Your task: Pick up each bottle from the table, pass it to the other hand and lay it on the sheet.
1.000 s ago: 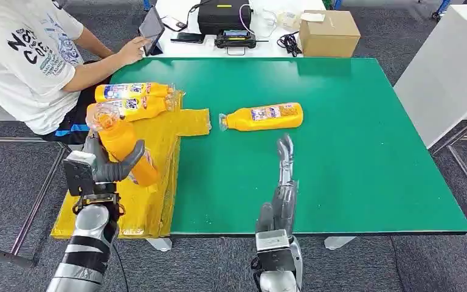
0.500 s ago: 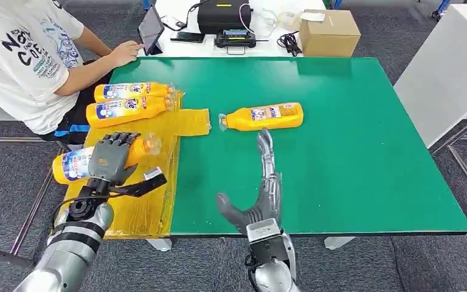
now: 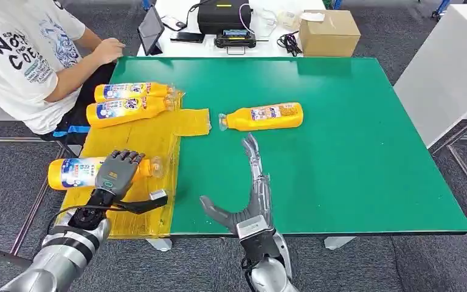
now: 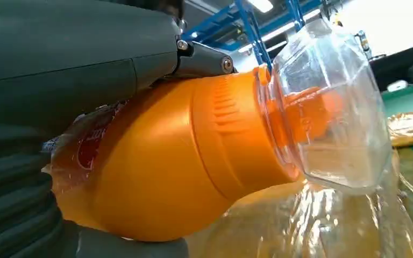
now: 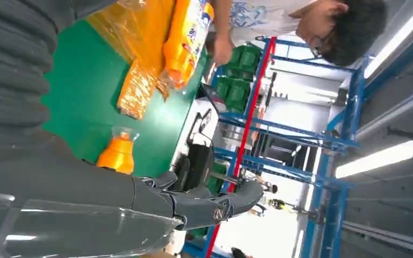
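My left hand grips an orange bottle level a little above the near part of the yellow sheet, its clear cap pointing toward the table. Two more orange bottles lie side by side at the sheet's far end. A further orange bottle lies on the green table, cap to the left. My right hand is open above the table's near edge, fingers stretched toward that bottle, short of it. The bottle's cap end shows past my right hand.
A person in a white shirt sits at the far left beside the sheet, a hand near a tablet. A cardboard box and black devices stand on the white table behind. A white cabinet stands at the right.
My left hand has tipped the held bottle from upright down to level above the sheet and drawn it leftward. My right hand has opened its thumb and shifted left.
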Controlling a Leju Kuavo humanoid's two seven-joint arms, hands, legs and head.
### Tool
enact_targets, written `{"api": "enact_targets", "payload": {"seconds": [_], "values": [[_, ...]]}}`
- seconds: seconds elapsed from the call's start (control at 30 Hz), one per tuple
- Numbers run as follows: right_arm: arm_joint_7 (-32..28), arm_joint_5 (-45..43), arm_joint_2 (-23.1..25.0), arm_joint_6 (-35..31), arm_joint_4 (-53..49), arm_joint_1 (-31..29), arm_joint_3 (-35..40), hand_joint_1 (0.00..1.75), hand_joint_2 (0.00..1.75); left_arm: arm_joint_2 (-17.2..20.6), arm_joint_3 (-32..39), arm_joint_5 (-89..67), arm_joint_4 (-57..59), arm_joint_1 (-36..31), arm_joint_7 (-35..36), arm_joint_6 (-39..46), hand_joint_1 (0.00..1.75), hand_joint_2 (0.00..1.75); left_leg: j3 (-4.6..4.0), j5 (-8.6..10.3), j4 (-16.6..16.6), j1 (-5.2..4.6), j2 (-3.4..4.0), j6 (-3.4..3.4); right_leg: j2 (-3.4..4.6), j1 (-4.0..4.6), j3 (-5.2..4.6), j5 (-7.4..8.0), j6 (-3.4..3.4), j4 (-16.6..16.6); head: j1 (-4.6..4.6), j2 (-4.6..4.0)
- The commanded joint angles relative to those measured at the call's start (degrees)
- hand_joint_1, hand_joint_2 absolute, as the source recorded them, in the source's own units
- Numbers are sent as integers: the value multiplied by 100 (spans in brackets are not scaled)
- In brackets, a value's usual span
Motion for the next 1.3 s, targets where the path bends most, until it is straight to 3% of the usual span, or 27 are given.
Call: {"api": "enact_targets", "payload": {"seconds": [0.03,0.17,0.33,0.37,0.57,0.9,1.3], "values": [[31,117,-57,-100,429,-192,42,0,175,-400,576,688,120,-88,-967,-11,175,175,25,-13,1,12,-3,-10,-7,13,30,-12,-14,-5,0,0],[63,70,-75,-74,642,-254,34,0,175,-777,1231,1960,558,-231,-2189,-182,175,175,13,-4,-1,8,-6,-6,-8,9,20,-3,-8,-9,0,0],[136,75,-68,-7,675,-277,43,0,175,-859,1477,2602,546,-224,-2669,-609,175,175,14,-6,-3,6,1,-8,-1,7,18,-4,-11,-7,0,0],[162,100,-67,13,713,-276,46,0,175,-935,1736,3193,470,-221,-2921,-1050,175,175,11,-5,-2,5,0,-8,-1,7,15,-3,-10,-6,0,0],[203,99,-65,144,795,-303,21,0,175,-842,1616,3414,375,-208,-2977,-1552,175,175,21,-5,-3,4,-1,-8,-2,6,23,-4,-11,-6,-2,0],[222,-28,-56,539,963,-292,-15,0,175,-436,594,1848,1003,-110,-2132,-1117,175,175,47,-8,-13,7,22,-14,20,8,45,-1,-17,-16,0,0],[249,-39,-51,634,1016,-294,-8,0,175,-392,491,1571,1119,-105,-1933,-1231,175,175,37,-6,-7,7,21,-11,14,8,32,0,-12,-8,-2,0]]}}
